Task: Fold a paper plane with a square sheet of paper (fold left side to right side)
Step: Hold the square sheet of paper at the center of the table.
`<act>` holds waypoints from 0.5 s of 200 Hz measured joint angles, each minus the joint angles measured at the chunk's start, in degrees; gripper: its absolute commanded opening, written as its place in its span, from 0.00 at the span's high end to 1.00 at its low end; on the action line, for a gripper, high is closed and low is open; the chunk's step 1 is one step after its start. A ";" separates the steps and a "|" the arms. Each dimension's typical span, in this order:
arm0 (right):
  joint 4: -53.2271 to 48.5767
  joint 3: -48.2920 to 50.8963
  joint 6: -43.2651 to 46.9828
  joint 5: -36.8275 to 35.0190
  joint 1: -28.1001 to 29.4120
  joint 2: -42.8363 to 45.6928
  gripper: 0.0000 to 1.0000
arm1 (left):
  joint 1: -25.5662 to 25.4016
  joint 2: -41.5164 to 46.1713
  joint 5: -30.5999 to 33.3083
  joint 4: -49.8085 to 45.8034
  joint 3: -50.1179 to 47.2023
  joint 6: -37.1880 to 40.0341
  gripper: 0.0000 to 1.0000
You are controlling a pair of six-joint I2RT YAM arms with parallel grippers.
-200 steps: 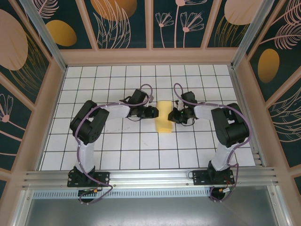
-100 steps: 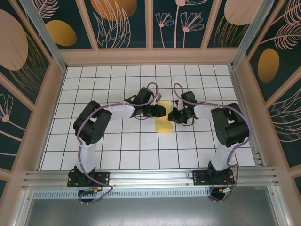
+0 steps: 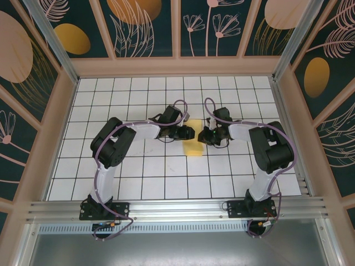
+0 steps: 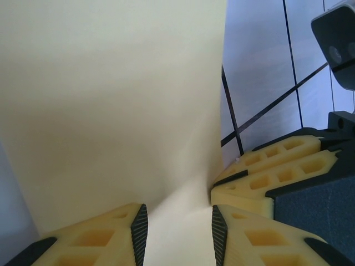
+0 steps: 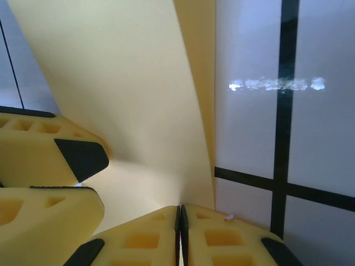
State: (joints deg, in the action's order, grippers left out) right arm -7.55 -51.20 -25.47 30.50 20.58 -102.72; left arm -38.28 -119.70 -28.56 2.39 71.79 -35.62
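Seen at the middle of the worktop (image 3: 138, 177), between both claws: the square sheet of paper (image 3: 193, 148), long axis pointing away from the bases. Pinched at its right edge by the clenched right claw (image 5: 180, 213); straddled from the left by the left claw (image 4: 178, 221), jaws apart, released. Probably calls for carrying the left flap rightward, toward that pinch.

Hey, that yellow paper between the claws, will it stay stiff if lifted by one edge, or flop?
Likely floppy: the paper bows in a soft curve where the right claw seems to pinch its edge. Probably very light, being a thin sheet. A push may buckle it or slide it on the smooth table rather than move it neatly.
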 measured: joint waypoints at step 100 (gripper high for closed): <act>0.11 -8.83 -0.81 2.60 -3.89 1.88 0.93 | -1.11 0.00 1.60 0.26 0.00 -0.02 0.62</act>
State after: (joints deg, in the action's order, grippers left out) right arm -7.44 -60.03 -26.28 33.10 16.69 -100.84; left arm -39.40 -119.70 -26.96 2.66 71.79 -35.64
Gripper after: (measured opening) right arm 0.074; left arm 0.381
